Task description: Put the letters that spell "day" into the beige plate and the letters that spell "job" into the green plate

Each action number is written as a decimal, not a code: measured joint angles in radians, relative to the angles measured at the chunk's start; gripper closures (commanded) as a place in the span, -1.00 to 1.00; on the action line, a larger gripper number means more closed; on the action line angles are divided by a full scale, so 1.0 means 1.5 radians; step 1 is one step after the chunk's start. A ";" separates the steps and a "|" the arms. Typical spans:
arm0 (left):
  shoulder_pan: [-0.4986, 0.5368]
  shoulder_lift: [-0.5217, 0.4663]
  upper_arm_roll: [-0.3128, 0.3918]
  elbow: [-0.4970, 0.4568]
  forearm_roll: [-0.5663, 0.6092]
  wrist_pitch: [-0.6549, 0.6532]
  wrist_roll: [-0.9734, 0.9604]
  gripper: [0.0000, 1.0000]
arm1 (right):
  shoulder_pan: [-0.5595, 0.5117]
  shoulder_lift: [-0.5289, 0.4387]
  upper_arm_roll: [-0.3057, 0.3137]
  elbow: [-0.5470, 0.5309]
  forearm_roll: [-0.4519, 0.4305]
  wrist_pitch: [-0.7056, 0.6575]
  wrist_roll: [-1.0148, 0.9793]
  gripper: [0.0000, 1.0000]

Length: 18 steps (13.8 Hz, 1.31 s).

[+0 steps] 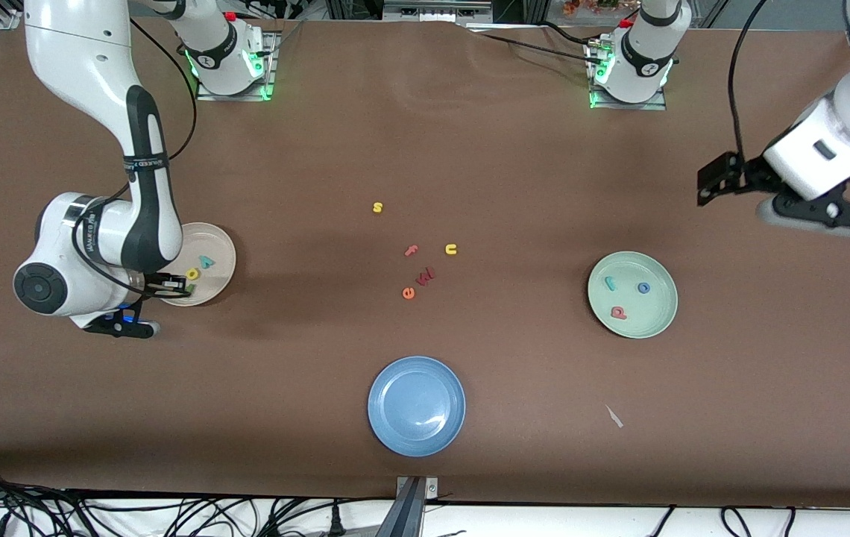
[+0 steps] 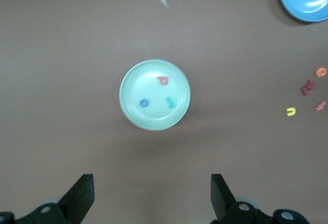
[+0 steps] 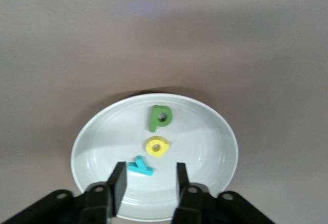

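Right gripper (image 3: 147, 185) hangs low over the round cream-beige shallow plate (image 1: 222, 246) at the right arm's end of the table (image 1: 425, 149), its black fingers parted with nothing between them; the right wrist view shows the gap standing just over the teal foam y (image 3: 140, 166), not touching it. In that plate lie all three letters of "day": the green foam d (image 3: 160, 117), the yellow foam a (image 3: 157, 146) beside it, and the teal y. Left gripper (image 2: 148, 196) is moving, high up at the left arm's end of the table, jaws spread wide and empty, looking down on the round pale mint-green shallow plate (image 1: 660, 319). That plate holds the teal hook-shaped j (image 1: 609, 283), the blue ring o (image 1: 643, 288) and the salmon-red b (image 1: 619, 313). By this showing both words are sorted, and I judge the task as good as done, with only the arms to draw clear. Left loose in the middle of the table are a yellow s (image 1: 377, 208), a salmon f (image 1: 411, 251), a yellow u (image 1: 451, 249), a dark red w (image 1: 425, 277) and an orange e (image 1: 408, 293); the round blue plate (image 1: 416, 406) nearest the front camera holds nothing. Small lettering rings the right arm's dark link, too small to read.
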 measured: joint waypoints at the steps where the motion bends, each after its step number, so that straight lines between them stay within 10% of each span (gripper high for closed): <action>1: -0.007 -0.012 0.014 -0.024 0.000 0.006 0.000 -1.00 | 0.007 0.000 0.002 0.006 0.000 -0.002 0.000 -1.00; 15: -0.022 -0.024 0.018 -0.068 0.001 0.070 -0.001 -1.00 | 0.108 -0.049 0.010 0.093 -0.012 -0.156 0.189 -1.00; 18: 0.000 -0.015 0.022 -0.068 0.001 0.079 0.000 -1.00 | 0.042 -0.124 0.126 0.068 -0.142 -0.143 0.212 -1.00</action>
